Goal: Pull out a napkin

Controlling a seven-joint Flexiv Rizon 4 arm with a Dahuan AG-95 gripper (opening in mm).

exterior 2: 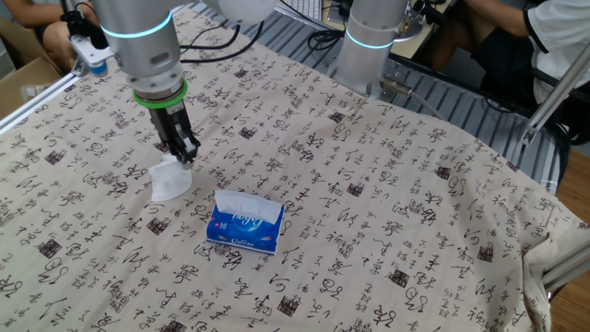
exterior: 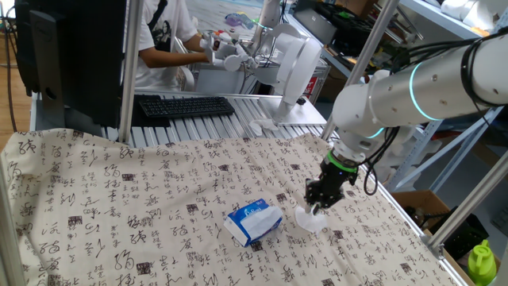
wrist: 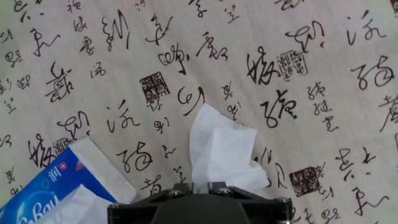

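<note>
The napkin [exterior: 311, 218] is a white tissue sheet hanging from my gripper [exterior: 319, 208], its lower end touching the cloth. It also shows in the other fixed view [exterior 2: 170, 182] under my gripper [exterior 2: 184, 155], and in the hand view [wrist: 219, 152] right in front of my gripper [wrist: 200, 185], which is shut on its top edge. The blue-and-white tissue pack [exterior: 254, 223] lies on the cloth to the left of the napkin, apart from it. The pack also shows in the other fixed view [exterior 2: 244, 224] and at the lower left of the hand view [wrist: 56, 190].
The table is covered by a cloth printed with calligraphy [exterior: 143, 199]. A keyboard [exterior: 184, 106] and a second white robot base [exterior: 294, 67] stand behind the table. A person [exterior: 171, 40] sits at the back. The table's right edge [exterior: 405, 218] is close to the arm.
</note>
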